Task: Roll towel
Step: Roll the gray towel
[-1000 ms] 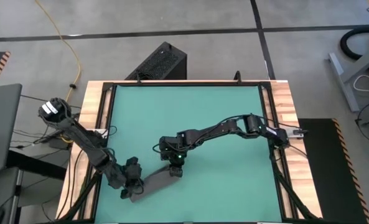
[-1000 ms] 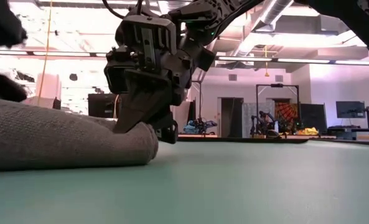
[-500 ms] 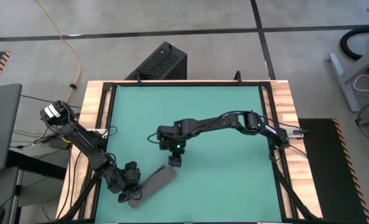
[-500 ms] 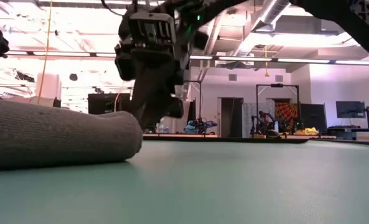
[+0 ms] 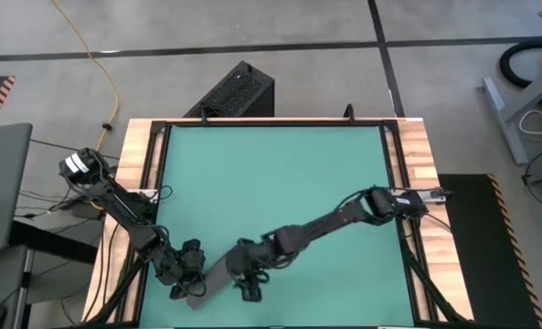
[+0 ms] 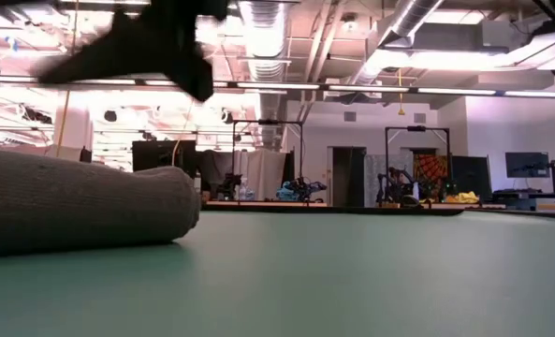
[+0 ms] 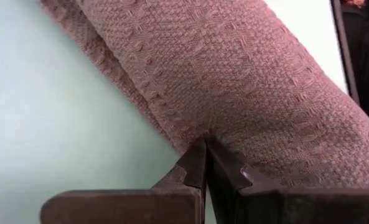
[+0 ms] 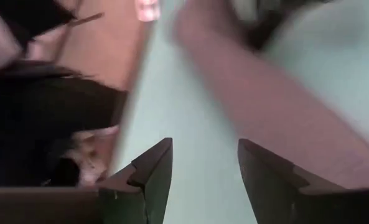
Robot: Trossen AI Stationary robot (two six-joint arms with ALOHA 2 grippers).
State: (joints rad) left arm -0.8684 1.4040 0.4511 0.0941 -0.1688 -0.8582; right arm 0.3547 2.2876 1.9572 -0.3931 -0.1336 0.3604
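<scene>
At the near-left corner of the green surface (image 5: 280, 174), the left end effector (image 5: 181, 285) sits low against the left end of the towel (image 5: 217, 272). In the left wrist view its two dark fingers (image 7: 200, 167) are pressed together, their tips meeting right at the edge of the towel's woven cloth (image 7: 246, 93); whether any fabric is caught between them cannot be made out.

The towel lies as a grey roll on the surface, slanting from the near-left corner up toward the right. From the low view it shows as a thick rounded roll (image 6: 80, 206) resting flat on the green surface (image 6: 352, 271), its blunt end pointing right.

Just right of the towel's right end is the right end effector (image 5: 249, 283), its arm reaching in from the right edge of the surface. In the right wrist view its fingers (image 8: 152, 171) stand apart with nothing between them, and the towel (image 8: 259, 118) runs past beyond them. In the low view a blurred dark arm part (image 6: 155, 37) hangs above the roll.
</scene>
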